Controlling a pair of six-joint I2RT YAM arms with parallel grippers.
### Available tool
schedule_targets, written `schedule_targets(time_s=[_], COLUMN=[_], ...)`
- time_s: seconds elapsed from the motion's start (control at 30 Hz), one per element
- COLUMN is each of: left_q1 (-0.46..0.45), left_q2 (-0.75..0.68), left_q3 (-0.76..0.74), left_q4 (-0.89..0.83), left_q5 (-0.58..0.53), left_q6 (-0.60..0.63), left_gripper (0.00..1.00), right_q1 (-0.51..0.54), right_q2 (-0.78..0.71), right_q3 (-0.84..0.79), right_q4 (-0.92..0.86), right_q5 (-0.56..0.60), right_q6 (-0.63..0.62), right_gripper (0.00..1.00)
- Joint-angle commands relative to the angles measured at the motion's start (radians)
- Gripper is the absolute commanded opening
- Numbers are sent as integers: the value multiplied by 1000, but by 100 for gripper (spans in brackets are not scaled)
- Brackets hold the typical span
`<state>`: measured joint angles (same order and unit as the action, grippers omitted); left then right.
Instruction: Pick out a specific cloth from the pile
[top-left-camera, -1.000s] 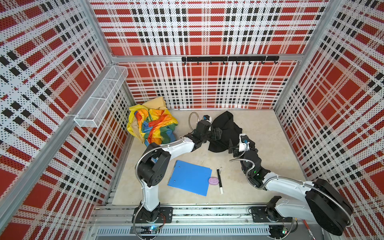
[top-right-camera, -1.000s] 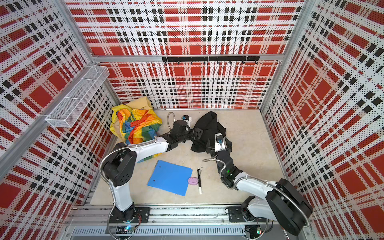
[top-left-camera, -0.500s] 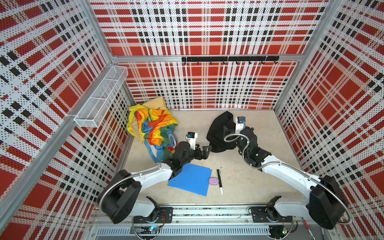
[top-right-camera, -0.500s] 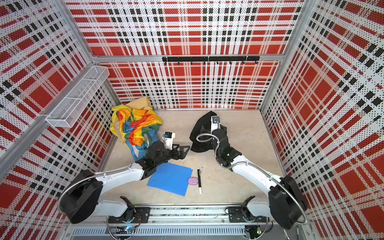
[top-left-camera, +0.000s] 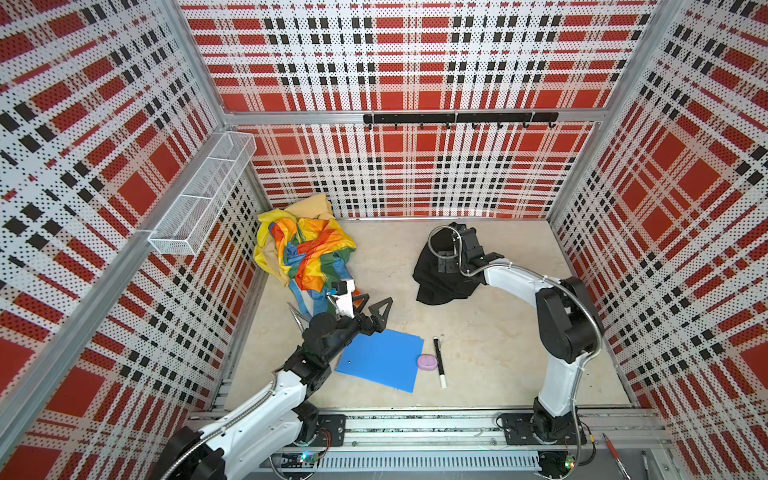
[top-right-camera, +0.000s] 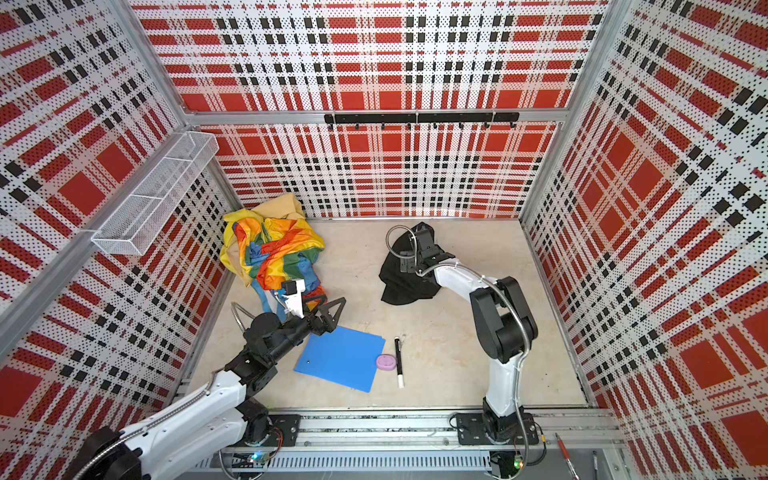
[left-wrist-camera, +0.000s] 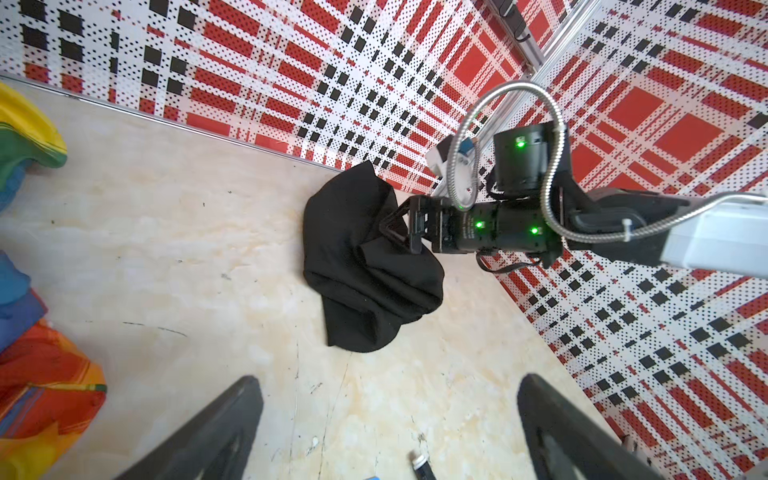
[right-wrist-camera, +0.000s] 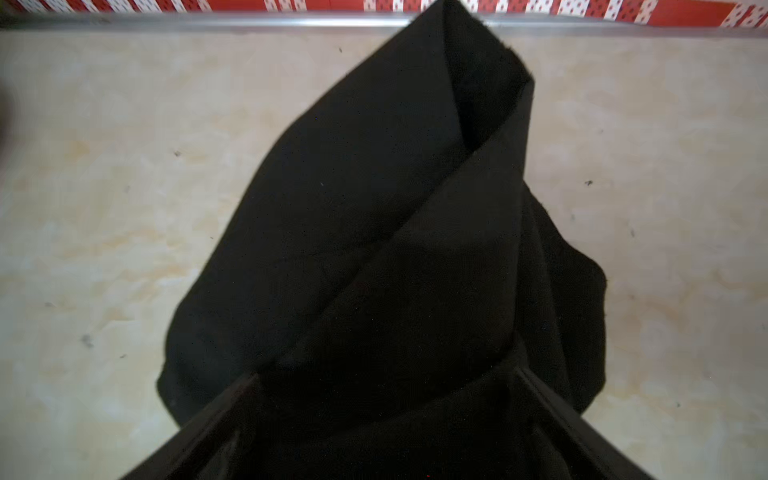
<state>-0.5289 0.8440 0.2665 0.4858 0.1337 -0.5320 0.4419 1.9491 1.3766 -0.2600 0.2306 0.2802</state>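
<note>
The right pincer is slanted above the cloth. From its wrist view the jaws stand wide, with black folds below and beyond them and nothing between them. I'd call it open above the cloth, not gripping it. In both top views the cloth lies crumpled on the desk at about one o'clock from the middle. It is close to the back wall and well apart from the pile, which sits in the corner at ten o'clock. So the picking-out looks mostly done to me, and what's left is either a clean hold or a clean move away

If it means to take hold, I'd want the jaws to close over a thick ridge of fold, not a single thin edge. Then it should rise straight up so the trailing part doesn't drag. If it means to leave the cloth there, it should lift clear so no fold snags on a finger

The left pincer hangs at nine o'clock with jaws wide and nothing in them. It is just beyond the clipboard and near the pile's striped edge, and it's best kept off those colours
</note>
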Motion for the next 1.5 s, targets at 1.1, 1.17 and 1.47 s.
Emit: schedule_targets(time_s=[1.1,1.17,1.47], left_q1=[131,143,218], left_q2=[-27,-22,-23], left_q3=[61,69,104], left_q4=[-176,-189,-277], left_q5=[-2,-4,-51], left_q6=[44,48,71], left_gripper=[99,99,99], right_q1=[-138,-125,-110], right_q2=[-202,-288,-703], right_q3=[-61,-109,-402], right_q4=[-3,19,154], right_q5=[88,98,121], right_q6=[-106,-118,-114], right_gripper=[100,100,100])
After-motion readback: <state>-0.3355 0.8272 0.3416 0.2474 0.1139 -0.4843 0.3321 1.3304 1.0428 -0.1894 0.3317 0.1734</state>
